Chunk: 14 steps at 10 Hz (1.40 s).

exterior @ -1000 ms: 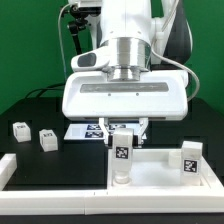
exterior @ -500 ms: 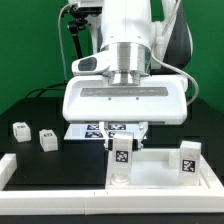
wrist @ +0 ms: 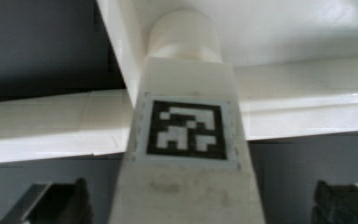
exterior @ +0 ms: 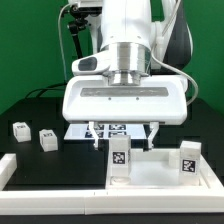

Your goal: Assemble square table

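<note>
Fingers [wrist: 60, 204] of the white two-finger gripper [exterior: 124, 139] are spread wide with nothing held. In the wrist view both dark tips sit well apart on either side of the short white block leg [wrist: 190, 120] with a black-white tag, clear of it

Long white border rail [exterior: 60, 190] runs along the near edge of the black tabletop [exterior: 60, 160] and turns back along the edge on the exterior view's left

White plastic square top [exterior: 150, 175] with raised rim lies flat just behind the rail, toward the near corner on the exterior view's right

The block leg stands upright at the square top's corner on the exterior view's left, tag facing the camera, directly under the gripper and between the fingers; can't tell if it is seated in a socket

Second upright leg [exterior: 189, 161], also tagged, stands at the square top's side on the exterior view's right

Two loose white legs [exterior: 19, 129] [exterior: 46, 139] lie further back toward the edge on the exterior view's left, near each other, apart from the square top

The marker board [exterior: 110, 127] lies flat behind the square top, mid-table, mostly visible below the gripper body
</note>
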{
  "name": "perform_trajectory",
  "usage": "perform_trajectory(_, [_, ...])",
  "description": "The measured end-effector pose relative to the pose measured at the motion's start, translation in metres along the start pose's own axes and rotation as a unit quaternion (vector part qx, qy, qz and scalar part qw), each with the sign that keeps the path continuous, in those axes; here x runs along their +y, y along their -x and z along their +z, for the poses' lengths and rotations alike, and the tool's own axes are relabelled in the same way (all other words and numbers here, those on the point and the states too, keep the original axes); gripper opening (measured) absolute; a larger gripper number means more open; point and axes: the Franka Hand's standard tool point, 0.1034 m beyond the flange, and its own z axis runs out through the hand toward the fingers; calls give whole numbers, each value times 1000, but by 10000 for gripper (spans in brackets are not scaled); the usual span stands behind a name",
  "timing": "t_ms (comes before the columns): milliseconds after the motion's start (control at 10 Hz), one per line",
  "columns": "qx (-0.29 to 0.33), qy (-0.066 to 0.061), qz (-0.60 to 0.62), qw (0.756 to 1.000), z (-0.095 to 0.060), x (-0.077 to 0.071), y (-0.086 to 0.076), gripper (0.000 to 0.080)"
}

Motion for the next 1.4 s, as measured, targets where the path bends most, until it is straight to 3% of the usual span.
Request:
perform_trajectory(500, [0,0,-2,1000,0,0,0,648])
perform_trajectory(600, [-14,2,-11,1000,1,6,2,648])
perform_trajectory(700, [-47,4,-7,999,-1,23,2,648])
perform_trajectory(900, [-87,-5,5,996,0,33,-5,648])
perform_trajectory(1100, [-161,-15,12,987,-1,28,-1,648])
perform_trajectory(1400, [-263,-31,22,964,-4,7,-8,648])
